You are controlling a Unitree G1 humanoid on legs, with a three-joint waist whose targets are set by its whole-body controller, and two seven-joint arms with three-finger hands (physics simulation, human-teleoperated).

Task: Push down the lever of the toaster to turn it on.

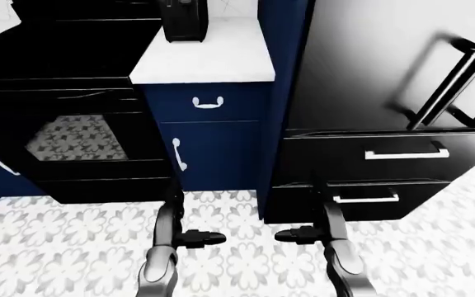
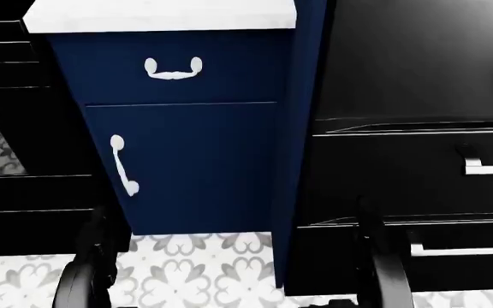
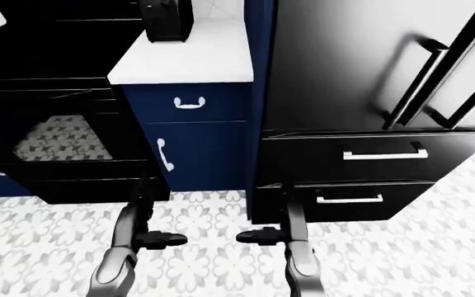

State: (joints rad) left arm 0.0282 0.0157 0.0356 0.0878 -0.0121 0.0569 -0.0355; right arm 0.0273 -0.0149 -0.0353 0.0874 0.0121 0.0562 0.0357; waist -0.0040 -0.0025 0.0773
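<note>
A black toaster (image 1: 181,21) stands on the narrow white counter (image 1: 213,59) at the top of the left-eye view; its lever cannot be made out. My left hand (image 1: 202,237) and right hand (image 1: 296,235) hang low over the patterned floor, far below the counter and apart from the toaster. Both hands point inward toward each other with fingers extended and hold nothing. In the head view only the forearms show at the bottom, and the toaster is out of view.
A navy cabinet (image 1: 213,145) with white handles sits under the counter. A black oven and stove (image 1: 64,124) stand at the left. A black fridge (image 1: 386,62) with drawers (image 1: 386,154) stands at the right. Patterned floor tiles (image 1: 72,241) spread below.
</note>
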